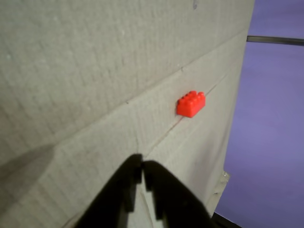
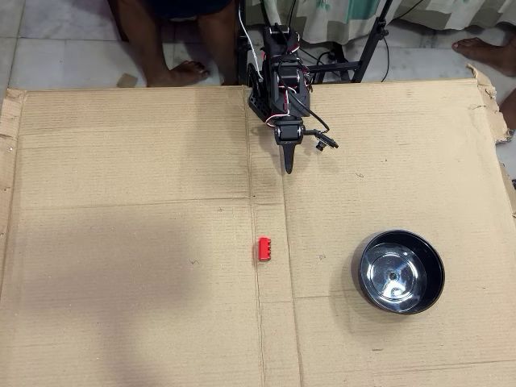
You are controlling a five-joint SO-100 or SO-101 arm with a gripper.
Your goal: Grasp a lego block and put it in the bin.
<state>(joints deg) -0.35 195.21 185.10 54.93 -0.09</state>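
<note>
The lego block (image 2: 264, 248) lies on its side beside a crease in the cardboard sheet (image 2: 129, 242), well apart from me and untouched, so the grasp is not yet made. The steel bowl (image 2: 401, 271) sits to its right in the overhead view. My gripper (image 1: 141, 167) hangs above bare cardboard, jaws pressed together, holding nothing.

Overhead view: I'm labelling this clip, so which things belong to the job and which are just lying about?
Part of the job:
- small bright red plastic lego block, lying on the cardboard
- round shiny steel bowl with black rim, the bin, empty
- black two-finger gripper, closed, holding nothing

Just there:
- brown corrugated cardboard sheet
- person's bare feet
- black stand legs
</note>
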